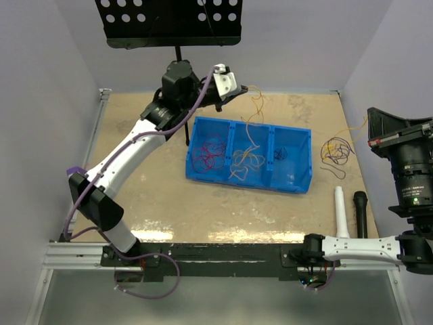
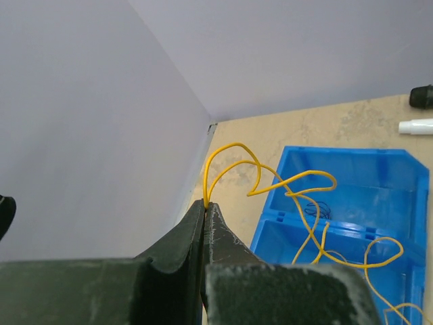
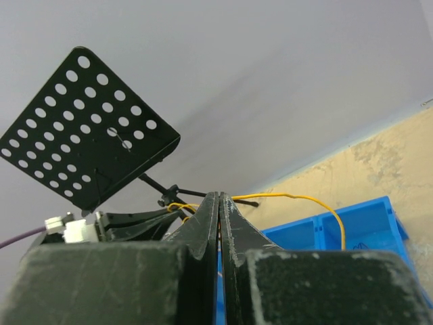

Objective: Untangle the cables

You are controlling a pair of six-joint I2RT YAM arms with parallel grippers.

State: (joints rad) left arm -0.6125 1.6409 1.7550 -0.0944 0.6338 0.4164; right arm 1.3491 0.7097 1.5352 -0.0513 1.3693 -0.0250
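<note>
Right gripper [image 3: 218, 198]: shown in its own wrist view, jaws pressed together with nothing made out between them. It can also be picked out in the top view.
Right edge of top view: the black right gripper [image 1: 408, 172] is cut off by the frame and covers the table's right border. It belongs to the right arm.
Left gripper [image 2: 205, 205]: clamped tight on the yellow wire [image 2: 233, 144], which is pinched at the fingertips. The gripper is held over the far side of the table [image 1: 155, 196], just beyond the bin's far edge.
Yellow wire: looped up from the pinch and trailed down into the bin [image 1: 291, 186]. Its lower end is lost among other strands in the middle compartment, and in the right wrist view part of it is hidden behind the right fingers.
Red wires [image 1: 210, 154]: bunched in the left compartment.
Dark wire [image 1: 282, 154]: found in the right compartment, too small for its shape to be told.
Tangle [image 1: 336, 150]: dark and orange strands laid on the table right of the bin, apart from it. Single strands cannot be separated.
Tubes: a white tube [image 1: 342, 213] and a black tube [image 1: 360, 211] are laid side by side near the right arm. Both are cut off in the left wrist view.
Plate [image 3: 88, 128]: black and perforated, mounted on a stand by the far wall. Its post is partly covered by the left arm.
</note>
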